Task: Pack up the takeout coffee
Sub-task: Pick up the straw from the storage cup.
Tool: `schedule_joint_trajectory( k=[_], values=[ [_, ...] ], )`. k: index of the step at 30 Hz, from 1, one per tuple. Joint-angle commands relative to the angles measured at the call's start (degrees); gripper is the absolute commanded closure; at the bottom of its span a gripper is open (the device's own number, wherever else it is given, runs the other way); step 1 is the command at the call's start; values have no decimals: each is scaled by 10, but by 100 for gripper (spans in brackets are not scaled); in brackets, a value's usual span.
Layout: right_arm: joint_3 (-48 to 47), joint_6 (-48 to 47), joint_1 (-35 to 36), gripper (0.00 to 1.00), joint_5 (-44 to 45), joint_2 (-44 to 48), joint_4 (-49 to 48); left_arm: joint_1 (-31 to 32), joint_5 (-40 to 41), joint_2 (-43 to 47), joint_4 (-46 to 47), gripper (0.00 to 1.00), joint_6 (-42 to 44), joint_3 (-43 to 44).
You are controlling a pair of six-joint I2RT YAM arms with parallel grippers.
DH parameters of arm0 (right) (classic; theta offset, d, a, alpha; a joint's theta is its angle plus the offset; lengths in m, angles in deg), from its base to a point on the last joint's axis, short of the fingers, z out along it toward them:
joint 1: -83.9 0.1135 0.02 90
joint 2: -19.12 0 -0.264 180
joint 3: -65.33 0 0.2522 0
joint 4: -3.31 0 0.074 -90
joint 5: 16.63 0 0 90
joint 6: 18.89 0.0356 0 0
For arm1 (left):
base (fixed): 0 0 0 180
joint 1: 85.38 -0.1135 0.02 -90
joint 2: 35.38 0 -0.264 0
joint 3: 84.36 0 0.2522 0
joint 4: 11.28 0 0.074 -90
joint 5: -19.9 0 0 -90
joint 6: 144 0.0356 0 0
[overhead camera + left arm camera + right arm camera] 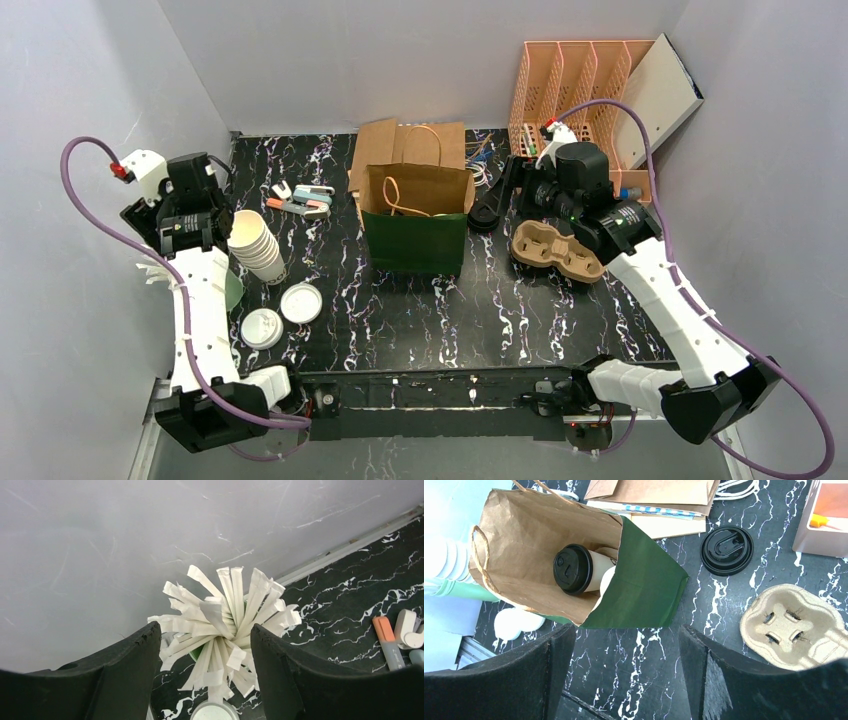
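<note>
Wrapped straws: upright bunch between parted jaws of left gripper; likely light, flimsy, crushable paper; pinch one near tip. Lidded coffee cup: in bag ahead of right gripper, jaws apart, empty.

A: What do the two arms look like?
B: The left arm and right arm have white shells and black joints.
A: Any wires?
B: A purple cable loops off each. The fingers are black.
</note>
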Motion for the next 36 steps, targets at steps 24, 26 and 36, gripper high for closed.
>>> schedule_joint_trajectory(
  k=[24, 26, 36],
  values=[
    [20, -5, 3, 17, 9, 41, -30, -57, 28, -22, 80, 100, 7, -32],
    [20, -6, 4, 17, 7, 41, -31, -57, 31, -15, 82, 100, 14, -24],
    [25, -9, 4, 17, 12, 42, -38, -56, -1, -19, 60, 100, 76, 178]
  ],
)
